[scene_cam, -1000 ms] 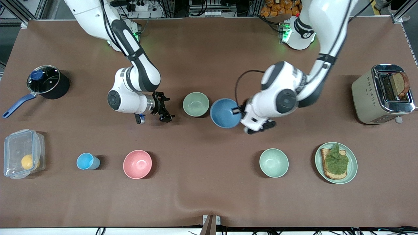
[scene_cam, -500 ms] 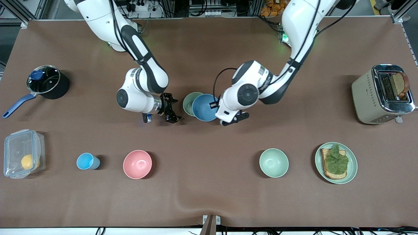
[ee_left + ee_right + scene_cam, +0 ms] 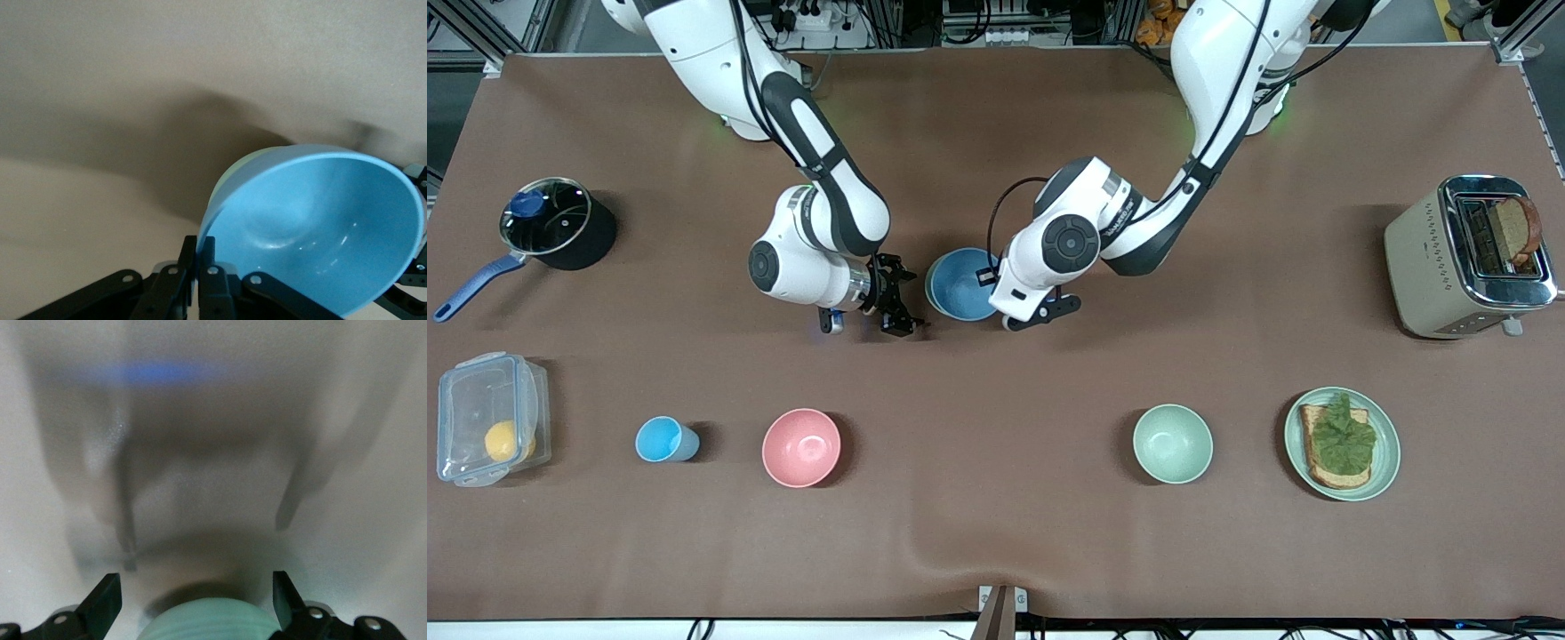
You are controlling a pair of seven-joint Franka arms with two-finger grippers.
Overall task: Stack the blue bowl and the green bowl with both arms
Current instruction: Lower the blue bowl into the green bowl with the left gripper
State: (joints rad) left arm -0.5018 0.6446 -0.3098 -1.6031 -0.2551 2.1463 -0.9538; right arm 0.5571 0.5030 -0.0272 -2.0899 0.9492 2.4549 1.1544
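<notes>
Holding the blue bowl (image 3: 960, 284) by its rim, left gripper (image 3: 993, 277) clamped tight, thin wall pinched between shut fingers (image 3: 200, 270) as the left wrist view shows. Carried right over the green bowl (image 3: 241, 165), so that only a pale green sliver peeks past the blue rim; from the front camera the green one is all but covered. Cannot tell whether the blue bowl is seated inside or hanging just above. Rim grip likely chosen so the bowl stays level and drops straight into the other. Right gripper (image 3: 894, 307) low at the table just beside the pair, toward the right arm's end, fingers (image 3: 103, 603) spread wide with nothing between them; right wrist view shows a green curved wall (image 3: 210, 620) just ahead of the open jaws, so probably placed there to steady or brace the lower bowl while the upper one settles. Judged near the end: lowering, then releasing the rim without tipping the stack. Risk: a tilted bowl catching on the green rim when let go.
</notes>
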